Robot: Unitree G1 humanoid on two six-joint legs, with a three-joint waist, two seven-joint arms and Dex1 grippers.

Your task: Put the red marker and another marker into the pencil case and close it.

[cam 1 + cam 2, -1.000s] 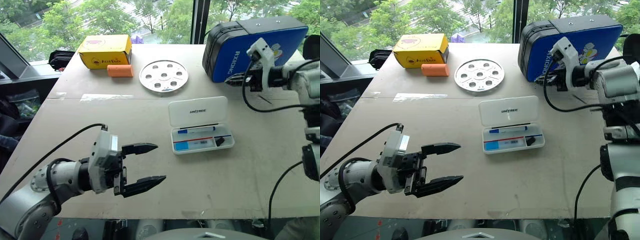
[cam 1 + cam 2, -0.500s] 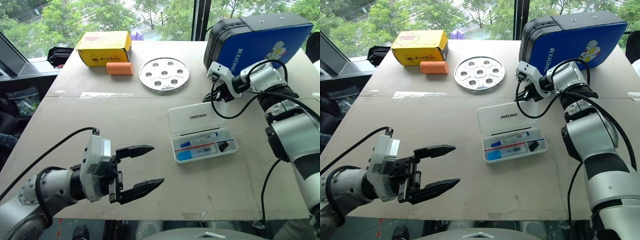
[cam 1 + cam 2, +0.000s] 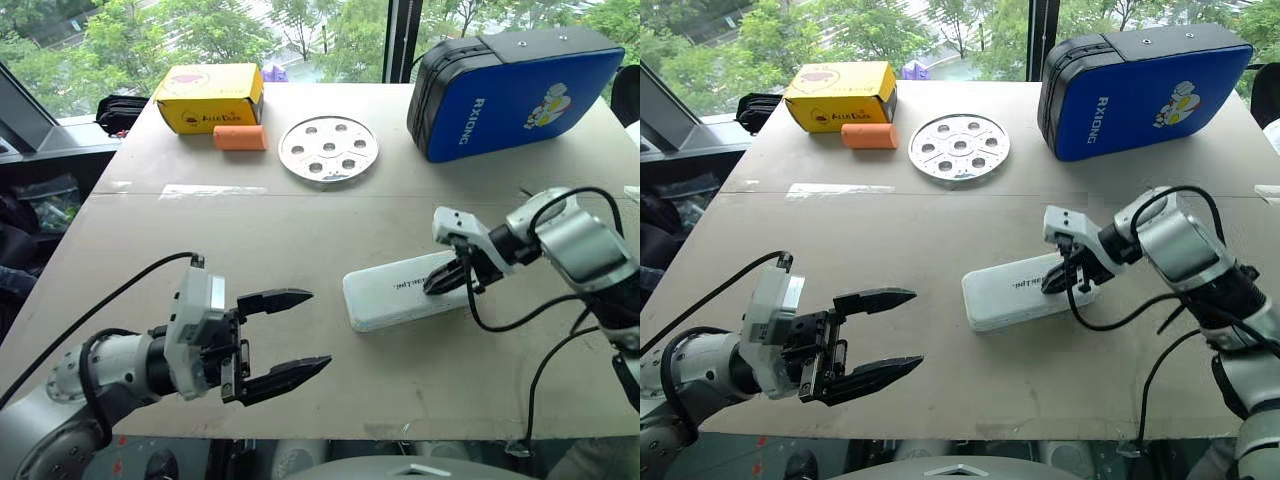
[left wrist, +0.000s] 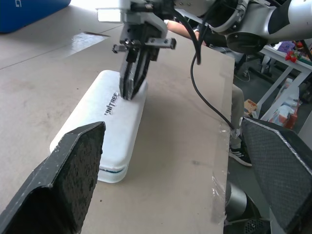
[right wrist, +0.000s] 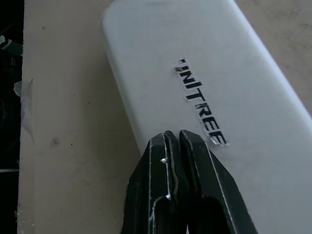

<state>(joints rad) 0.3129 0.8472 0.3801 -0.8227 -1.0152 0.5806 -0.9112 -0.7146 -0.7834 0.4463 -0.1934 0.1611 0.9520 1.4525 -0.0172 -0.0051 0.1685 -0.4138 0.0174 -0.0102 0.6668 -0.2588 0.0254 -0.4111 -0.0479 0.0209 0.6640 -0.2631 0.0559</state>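
White pencil case point(image 3: 405, 290) lid down | right fingers point(image 3: 440, 281) clenched, seemingly pressing lid | left fingers point(image 3: 290, 335) spread

Beige table point(image 3: 250, 220) with five items on it
White pencil case point(image 3: 400, 292), lid closed, near right front; big blue-and-black zip case point(image 3: 515, 90) far right; round perforated metal disc point(image 3: 328, 150) far centre; yellow box point(image 3: 210, 98) far left, orange cylinder point(image 3: 240, 138) just in front of it
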